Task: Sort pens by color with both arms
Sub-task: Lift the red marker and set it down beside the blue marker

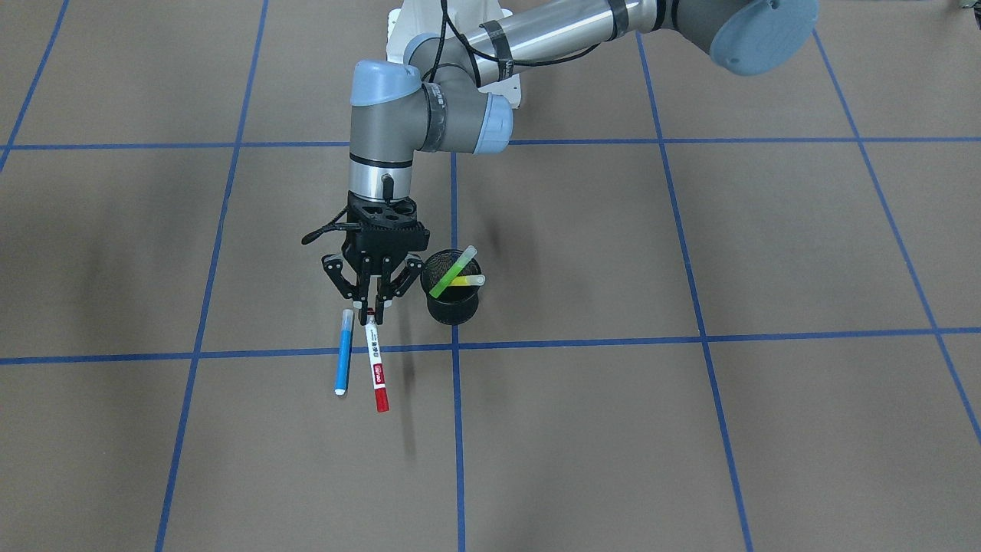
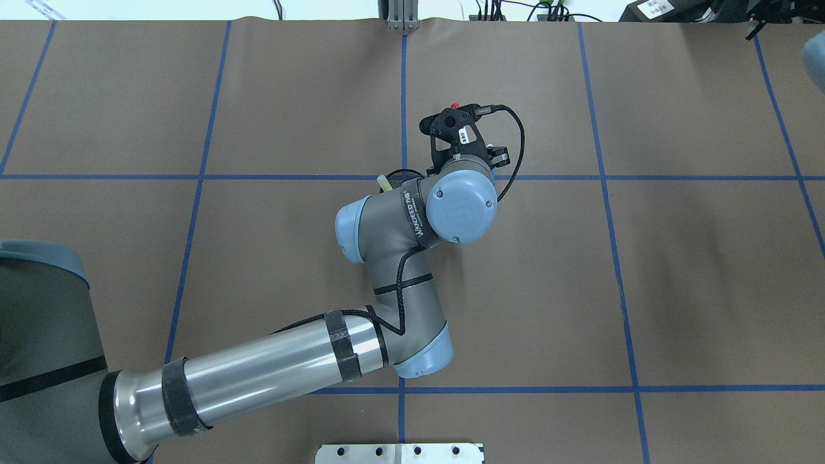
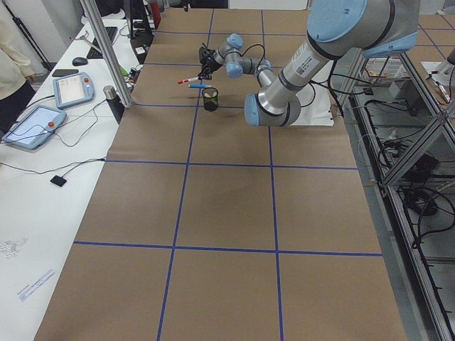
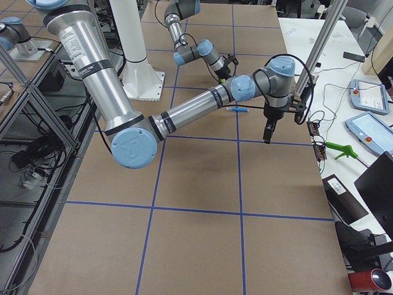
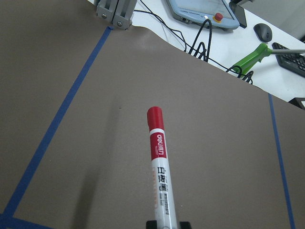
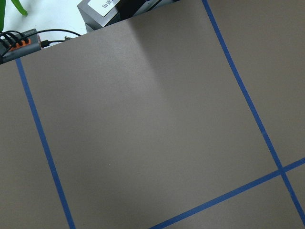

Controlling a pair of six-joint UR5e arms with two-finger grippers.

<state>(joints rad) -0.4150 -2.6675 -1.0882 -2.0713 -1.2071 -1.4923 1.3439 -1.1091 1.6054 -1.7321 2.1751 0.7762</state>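
My left gripper (image 1: 371, 308) is shut on the end of the red-and-white pen (image 1: 375, 366) and holds it above the table, red cap pointing away from the robot; the left wrist view shows the pen (image 5: 159, 167) between the fingertips. The blue pen (image 1: 344, 351) lies on the table just beside it. The green pen (image 1: 454, 274) and the yellow pen (image 1: 467, 281) stand in the black mesh cup (image 1: 452, 299), right next to the gripper. My right gripper (image 4: 268, 136) hangs fingers down near the operators' edge, empty as far as shows; I cannot tell whether it is open.
The brown table mat carries blue tape lines. The white metal base (image 2: 399, 453) is at the robot's side. An aluminium post (image 2: 403, 19) stands at the far edge. Teach pendants (image 3: 35, 126) and cables lie on the bench beyond.
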